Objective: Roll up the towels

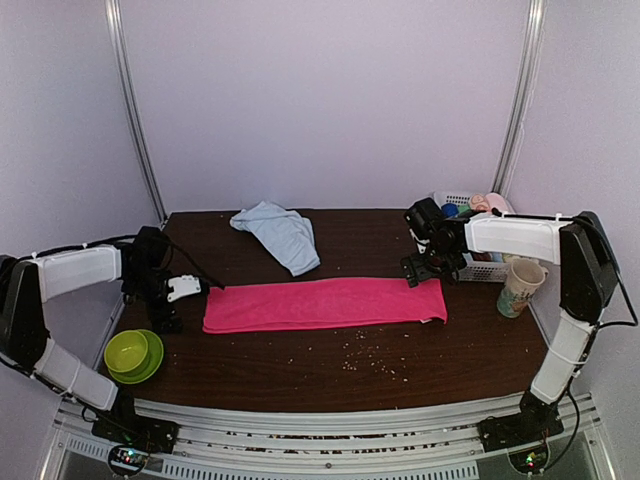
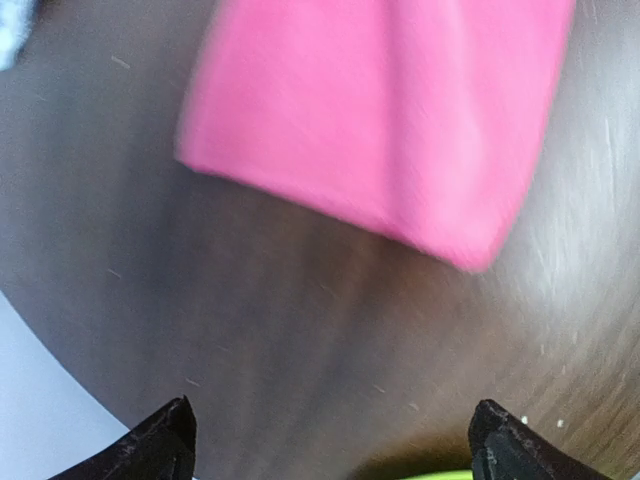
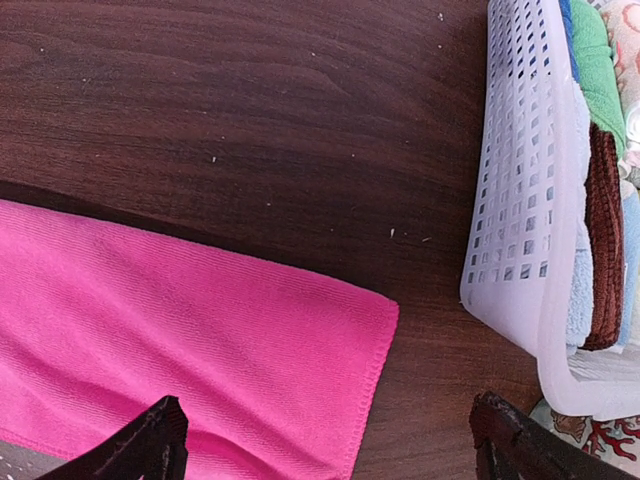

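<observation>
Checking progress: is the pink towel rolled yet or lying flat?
Flat: the pink towel lies as a long unrolled strip on the table.

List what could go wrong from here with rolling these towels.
1. The open right fingers hang at the right end of the pink towel, close to the white basket; a sweep there may bump it.
2. The light blue towel lies crumpled, so it may roll lumpy unless flattened first.
3. Crumbs scattered in front of the pink towel may get rolled in.
</observation>
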`<state>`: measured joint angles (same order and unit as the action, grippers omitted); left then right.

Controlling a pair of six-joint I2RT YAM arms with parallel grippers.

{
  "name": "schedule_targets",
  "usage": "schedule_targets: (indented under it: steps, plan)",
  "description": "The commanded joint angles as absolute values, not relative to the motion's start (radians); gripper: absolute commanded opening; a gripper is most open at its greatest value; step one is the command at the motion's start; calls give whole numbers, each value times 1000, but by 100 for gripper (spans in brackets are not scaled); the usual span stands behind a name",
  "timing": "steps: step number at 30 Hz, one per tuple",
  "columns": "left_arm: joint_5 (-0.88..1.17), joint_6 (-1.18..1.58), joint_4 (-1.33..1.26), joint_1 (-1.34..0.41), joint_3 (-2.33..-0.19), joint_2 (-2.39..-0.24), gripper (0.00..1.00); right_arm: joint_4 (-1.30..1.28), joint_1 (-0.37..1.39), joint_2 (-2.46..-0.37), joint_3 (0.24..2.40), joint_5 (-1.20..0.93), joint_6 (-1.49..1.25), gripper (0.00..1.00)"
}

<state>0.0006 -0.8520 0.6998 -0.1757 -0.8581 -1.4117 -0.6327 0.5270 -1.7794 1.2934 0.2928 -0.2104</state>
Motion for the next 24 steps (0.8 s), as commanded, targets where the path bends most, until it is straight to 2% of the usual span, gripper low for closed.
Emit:
schedule_targets:
  steps: [1,9,14,24]
  plan:
    - [173,-720,703,-167,-1041,-1486,98,-654,532,-1812,1340,323,-230,100]
    - [317,-566,764,-124,-1310,-1747,97,-635,534,-1783,1312,326,-239,100]
    - [423,-572,820,-95,-1385,-1854,90,-634,535,-1752,1297,335,-239,100]
    - [454,-580,862,-89,-1451,-1967,73,-639,549,-1751,1296,352,-235,100]
